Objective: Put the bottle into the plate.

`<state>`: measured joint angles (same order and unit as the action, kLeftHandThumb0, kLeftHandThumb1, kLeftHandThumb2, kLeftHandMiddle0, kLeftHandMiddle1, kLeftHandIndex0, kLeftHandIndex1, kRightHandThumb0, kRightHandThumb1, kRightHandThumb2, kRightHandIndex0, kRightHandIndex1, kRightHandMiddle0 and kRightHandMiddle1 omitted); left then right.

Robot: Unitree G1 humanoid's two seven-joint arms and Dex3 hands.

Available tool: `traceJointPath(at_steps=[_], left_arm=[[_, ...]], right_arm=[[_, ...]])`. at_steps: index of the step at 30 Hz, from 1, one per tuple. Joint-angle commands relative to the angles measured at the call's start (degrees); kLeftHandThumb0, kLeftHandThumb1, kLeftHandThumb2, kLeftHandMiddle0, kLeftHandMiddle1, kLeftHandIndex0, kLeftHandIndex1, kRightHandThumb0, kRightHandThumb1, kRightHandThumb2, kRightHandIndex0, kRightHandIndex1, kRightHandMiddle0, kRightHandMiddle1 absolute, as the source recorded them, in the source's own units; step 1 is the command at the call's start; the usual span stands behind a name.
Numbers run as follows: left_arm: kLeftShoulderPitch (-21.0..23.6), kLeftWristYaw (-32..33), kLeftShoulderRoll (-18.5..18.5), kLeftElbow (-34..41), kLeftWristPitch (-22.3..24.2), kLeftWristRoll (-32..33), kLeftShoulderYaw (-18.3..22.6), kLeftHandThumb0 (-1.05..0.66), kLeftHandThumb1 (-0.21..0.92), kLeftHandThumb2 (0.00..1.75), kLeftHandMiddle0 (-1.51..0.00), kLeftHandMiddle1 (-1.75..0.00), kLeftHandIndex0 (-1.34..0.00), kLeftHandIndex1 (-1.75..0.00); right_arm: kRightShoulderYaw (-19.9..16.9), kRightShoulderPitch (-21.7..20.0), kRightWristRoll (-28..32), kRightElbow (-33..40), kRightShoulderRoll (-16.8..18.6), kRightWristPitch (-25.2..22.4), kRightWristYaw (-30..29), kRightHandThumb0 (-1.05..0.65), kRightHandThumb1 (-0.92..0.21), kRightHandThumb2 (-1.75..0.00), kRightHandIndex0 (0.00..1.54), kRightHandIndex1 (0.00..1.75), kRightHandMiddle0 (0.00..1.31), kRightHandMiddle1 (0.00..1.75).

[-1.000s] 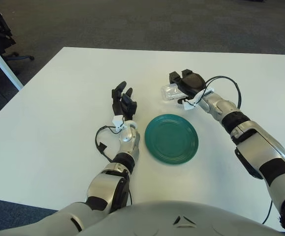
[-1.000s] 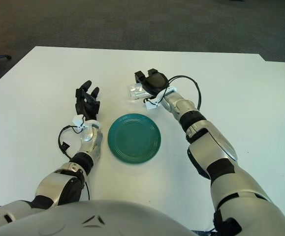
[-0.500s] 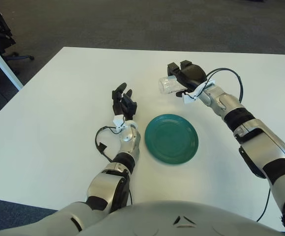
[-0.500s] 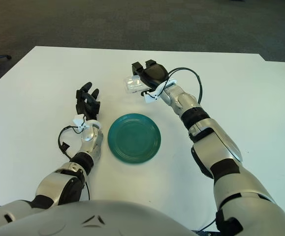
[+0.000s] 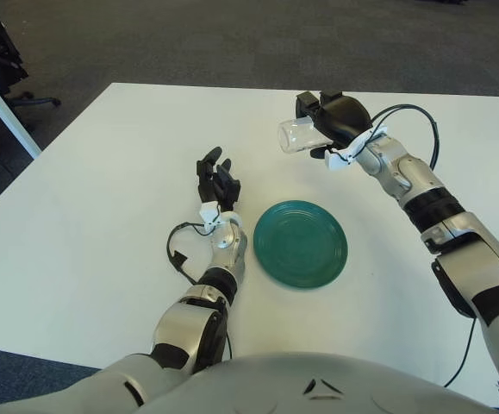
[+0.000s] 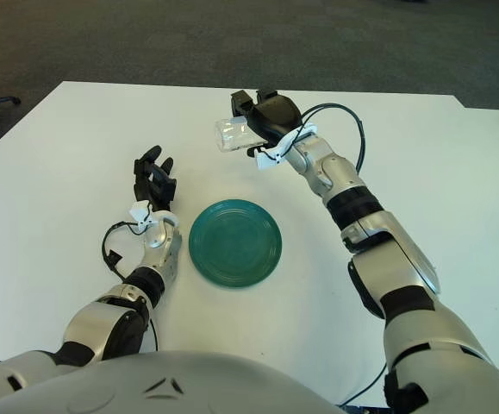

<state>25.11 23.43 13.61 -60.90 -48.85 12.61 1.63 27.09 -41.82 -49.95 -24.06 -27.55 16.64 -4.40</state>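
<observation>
The right hand (image 5: 331, 116) grips the clear bottle (image 5: 296, 136) (lying sideways), beyond the plate (image 5: 301, 243).

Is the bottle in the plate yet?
No. The bottle is held sideways in the right hand, beyond the green plate.

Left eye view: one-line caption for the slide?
Right hand holds the clear bottle above the white table, beyond the green plate; left hand idle beside plate.

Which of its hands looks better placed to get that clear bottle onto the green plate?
Right. The right robot hand already grips the bottle above the table, beyond the plate. The left robot hand is beside the plate's left edge, holding nothing.
</observation>
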Motion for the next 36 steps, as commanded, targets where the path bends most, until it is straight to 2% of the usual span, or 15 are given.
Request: traceJointPath(at_steps=[1, 5, 13, 19, 27, 36], left_arm=[[-11.2, 0.9, 13.3, -5.8, 0.6, 1.0, 2.3, -0.74, 0.92, 0.83, -0.54, -0.61, -0.33, -1.05], [-11.0, 0.6, 13.1, -5.9, 0.7, 1.3, 2.5, -0.73, 0.92, 0.81, -0.56, -0.66, -0.35, -1.07], [-10.8, -1.3, 12.9, -5.9, 1.4, 2.6, 3.1, -0.71, 0.92, 0.81, -0.56, -0.75, -0.36, -1.11], [-10.8, -2.6, 12.8, -5.8, 1.2, 3.2, 3.4, -0.71, 0.92, 0.79, -0.55, -0.80, -0.34, -1.12], [-10.7, -2.2, 12.4, -5.8, 0.4, 2.5, 3.1, -0.70, 0.92, 0.77, -0.51, -0.86, -0.33, -1.18], [-11.3, -1.8, 11.8, -5.4, 0.3, 0.8, 2.0, -0.70, 0.92, 0.78, -0.49, -0.84, -0.35, -1.19]], right_arm=[[-2.6, 8.3, 0.1, 14.3, -5.1, -1.5, 5.0, -0.51, -0.26, -1.39, 1.11, 1.75, 0.66, 1.75], [-4.0, 12.8, -1.0, 21.7, -7.4, -1.8, 6.9, -0.49, -0.31, -1.32, 1.06, 1.75, 0.62, 1.75], [-6.3, 18.1, -0.1, 29.6, -10.3, -1.1, 11.1, -0.48, -0.33, -1.29, 1.03, 1.75, 0.60, 1.75], [-7.5, 21.2, 1.0, 31.9, -11.8, -0.1, 12.8, -0.48, -0.33, -1.30, 1.03, 1.75, 0.60, 1.75], [-8.6, 24.8, 0.4, 33.1, -12.5, 1.5, 12.0, -0.49, -0.31, -1.33, 1.04, 1.75, 0.62, 1.75], [-10.1, 29.3, 0.3, 36.5, -13.6, 4.4, 11.4, -0.51, -0.26, -1.39, 1.07, 1.75, 0.66, 1.75]])
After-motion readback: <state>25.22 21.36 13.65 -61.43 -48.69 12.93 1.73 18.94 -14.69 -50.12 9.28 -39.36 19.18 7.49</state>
